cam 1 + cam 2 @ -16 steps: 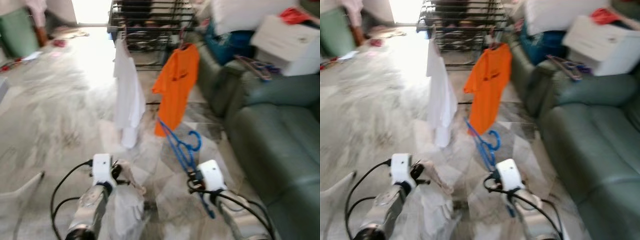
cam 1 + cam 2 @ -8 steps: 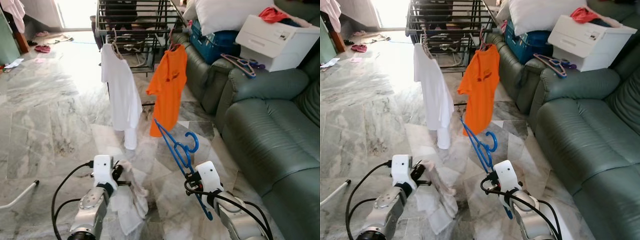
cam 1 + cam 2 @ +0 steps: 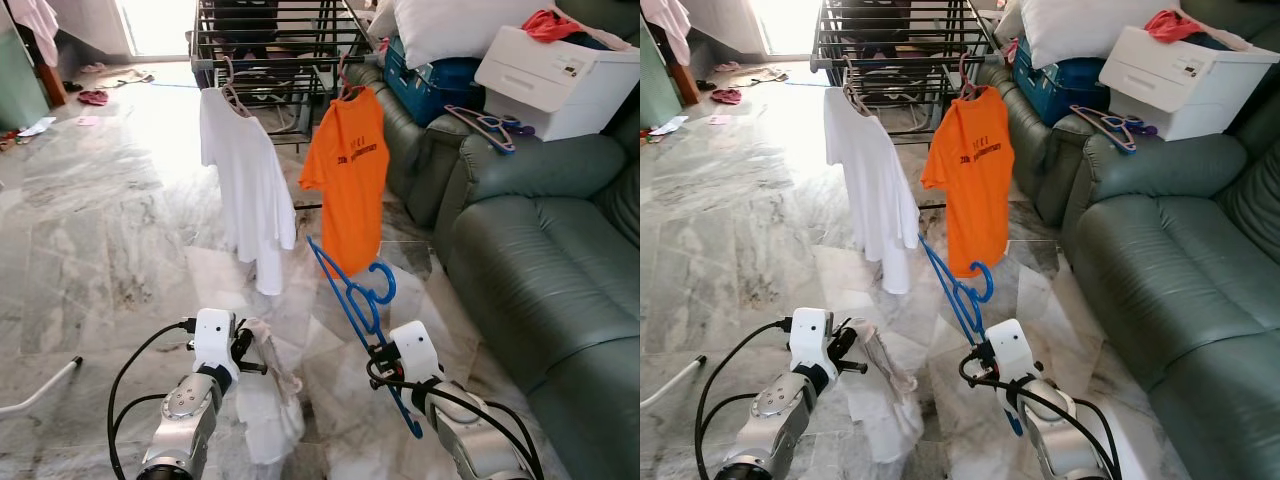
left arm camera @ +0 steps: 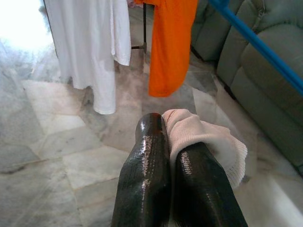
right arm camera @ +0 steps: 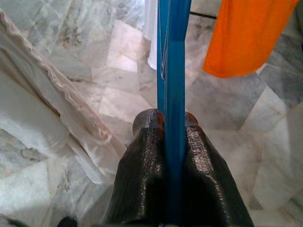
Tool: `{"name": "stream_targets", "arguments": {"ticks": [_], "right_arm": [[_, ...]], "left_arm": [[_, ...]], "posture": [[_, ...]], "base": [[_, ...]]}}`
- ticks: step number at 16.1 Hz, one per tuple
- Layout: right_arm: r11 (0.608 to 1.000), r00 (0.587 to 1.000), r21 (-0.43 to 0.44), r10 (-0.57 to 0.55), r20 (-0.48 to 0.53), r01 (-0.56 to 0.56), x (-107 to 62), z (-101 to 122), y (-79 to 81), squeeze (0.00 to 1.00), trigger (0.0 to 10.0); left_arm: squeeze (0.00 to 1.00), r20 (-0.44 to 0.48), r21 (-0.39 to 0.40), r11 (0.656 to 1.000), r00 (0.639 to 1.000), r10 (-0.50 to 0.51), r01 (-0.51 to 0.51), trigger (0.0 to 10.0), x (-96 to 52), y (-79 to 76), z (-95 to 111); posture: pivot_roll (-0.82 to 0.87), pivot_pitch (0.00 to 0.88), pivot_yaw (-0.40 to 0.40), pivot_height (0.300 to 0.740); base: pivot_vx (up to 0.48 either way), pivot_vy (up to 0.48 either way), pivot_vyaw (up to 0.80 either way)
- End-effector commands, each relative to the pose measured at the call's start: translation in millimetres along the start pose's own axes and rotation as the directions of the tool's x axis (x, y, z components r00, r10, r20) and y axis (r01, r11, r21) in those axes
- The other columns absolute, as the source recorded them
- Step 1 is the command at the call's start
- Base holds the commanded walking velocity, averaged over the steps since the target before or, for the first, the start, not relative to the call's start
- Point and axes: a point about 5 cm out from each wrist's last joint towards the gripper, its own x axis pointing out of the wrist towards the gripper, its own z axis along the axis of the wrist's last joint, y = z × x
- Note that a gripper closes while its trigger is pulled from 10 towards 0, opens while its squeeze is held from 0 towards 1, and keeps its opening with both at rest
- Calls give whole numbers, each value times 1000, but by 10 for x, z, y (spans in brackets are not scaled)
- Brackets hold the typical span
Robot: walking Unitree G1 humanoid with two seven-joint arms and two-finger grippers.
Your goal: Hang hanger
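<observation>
My right gripper [image 5: 169, 124] is shut on a blue plastic hanger [image 3: 356, 292], which slants up and forward with its hook [image 3: 383, 281] at the top. My left gripper [image 4: 164, 125] is shut on a pale white garment [image 3: 266, 394] that hangs down from it toward the floor. Ahead stands a black drying rack [image 3: 275, 40]. A white shirt [image 3: 247, 185] and an orange T-shirt [image 3: 349, 172] hang from its front rail on hangers.
A green leather sofa [image 3: 540, 260] runs along the right side. On its arm lie spare hangers [image 3: 490, 123], beside a white box [image 3: 560, 70], a pillow [image 3: 440, 25] and a blue crate [image 3: 430, 85]. Marble floor [image 3: 110, 230] stretches to the left, with a white stick [image 3: 40, 390] lying low left.
The camera has steadied, so the hanging shirts look sharper. Both grippers keep their hold, and the pale garment has swung slightly.
</observation>
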Motion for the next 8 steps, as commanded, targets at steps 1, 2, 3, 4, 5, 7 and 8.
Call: {"name": "stream_targets", "arguments": {"ticks": [1, 2, 3, 4, 5, 7, 8], "right_arm": [[1000, 1000, 3, -16, 4, 16, 9, 1, -32, 0, 10000], [1000, 1000, 3, -16, 3, 16, 13, -1, -29, 0, 10000], [1000, 1000, 5, -18, -1, 18, 14, -20, -20, 0, 10000], [1000, 1000, 8, -18, 0, 18, 23, -16, -8, 0, 10000], [1000, 1000, 10, -17, 1, 17, 36, -14, 12, 0, 10000], [1000, 1000, 15, -15, 2, 15, 54, -13, 32, 0, 10000], [1000, 1000, 16, -13, 5, 13, 62, -9, 40, 0, 10000]], "left_arm": [[0, 12, 24, 1000, 1000, -13, 13, 10000, -9, -26, 7], [0, 12, 21, 1000, 1000, -21, 21, 10000, -15, -32, 3], [0, 4, 25, 999, 999, -38, 38, 10000, -40, -61, -34], [0, -3, 12, 999, 999, -46, 46, 10000, -44, -65, -47], [0, 1, 23, 998, 999, -52, 52, 10000, -47, -74, -46], [0, 1, 28, 998, 998, -57, 57, 10000, -44, -79, -43], [0, 2, 30, 998, 998, -58, 58, 10000, -42, -75, -38]], "posture": [[-149, 0, 25, 740], [-149, 0, 28, 740], [-148, 0, 34, 740], [-144, 0, 40, 740], [-141, 0, 46, 740], [-138, 0, 51, 740], [-138, 0, 52, 740]], "base": [[0, 0, 0], [0, 0, 0], [0, 0, 0], [0, 0, 0], [0, -307, 0], [0, -339, 0], [0, -349, 0]]}}
